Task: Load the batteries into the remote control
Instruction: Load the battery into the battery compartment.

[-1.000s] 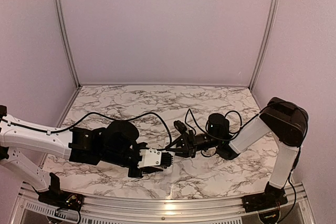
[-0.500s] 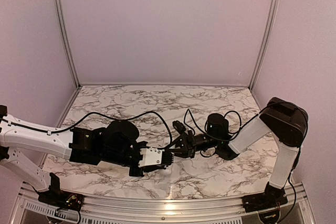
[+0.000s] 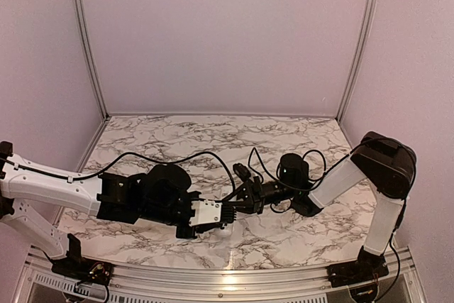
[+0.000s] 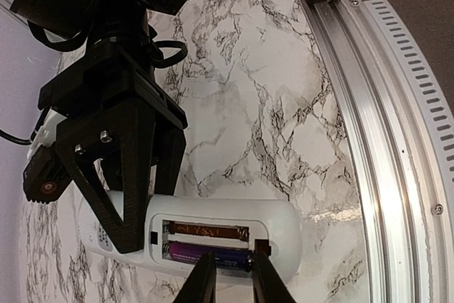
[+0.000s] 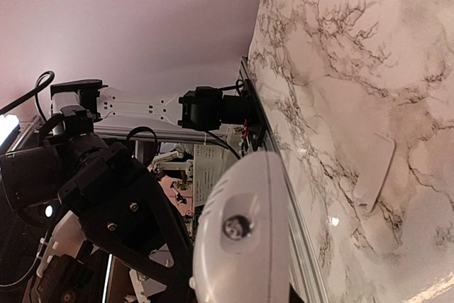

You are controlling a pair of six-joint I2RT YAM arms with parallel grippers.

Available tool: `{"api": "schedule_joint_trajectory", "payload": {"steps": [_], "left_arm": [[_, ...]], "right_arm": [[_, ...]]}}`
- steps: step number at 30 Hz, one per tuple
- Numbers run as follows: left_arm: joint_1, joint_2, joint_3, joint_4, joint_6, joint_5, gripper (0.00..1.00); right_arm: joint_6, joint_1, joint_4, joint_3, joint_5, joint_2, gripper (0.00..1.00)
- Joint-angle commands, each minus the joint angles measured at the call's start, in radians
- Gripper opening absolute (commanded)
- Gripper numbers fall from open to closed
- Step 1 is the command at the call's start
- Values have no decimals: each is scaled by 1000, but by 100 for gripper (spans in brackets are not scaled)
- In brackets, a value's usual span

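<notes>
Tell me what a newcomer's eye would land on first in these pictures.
First comes the white remote control, clamped at one end by the right gripper. Its back is open, showing the orange battery and the dark battery side by side in the bay. The left gripper is poised at the dark battery, fingers slightly apart. In the right wrist view a plain white flat piece lies on the marble table.
</notes>
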Motion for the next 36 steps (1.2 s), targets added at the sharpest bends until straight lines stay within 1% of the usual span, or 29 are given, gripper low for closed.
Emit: {"api": "schedule_joint_trajectory", "payload": {"steps": [1, 17, 18, 28, 36], "left_arm": [[-6, 21, 37, -1, -12, -25, 19], [9, 50, 52, -75, -34, -38, 11], [10, 49, 50, -80, -33, -59, 11], [23, 48, 52, -114, -42, -104, 11], [23, 83, 82, -130, -46, -84, 13]], "right_arm": [[-10, 13, 14, 30, -10, -11, 0], [-17, 13, 7, 28, -8, -22, 0], [-19, 13, 5, 31, -9, -22, 0], [-39, 13, -26, 38, -9, -36, 0], [-48, 17, -38, 48, -10, -40, 0]]}}
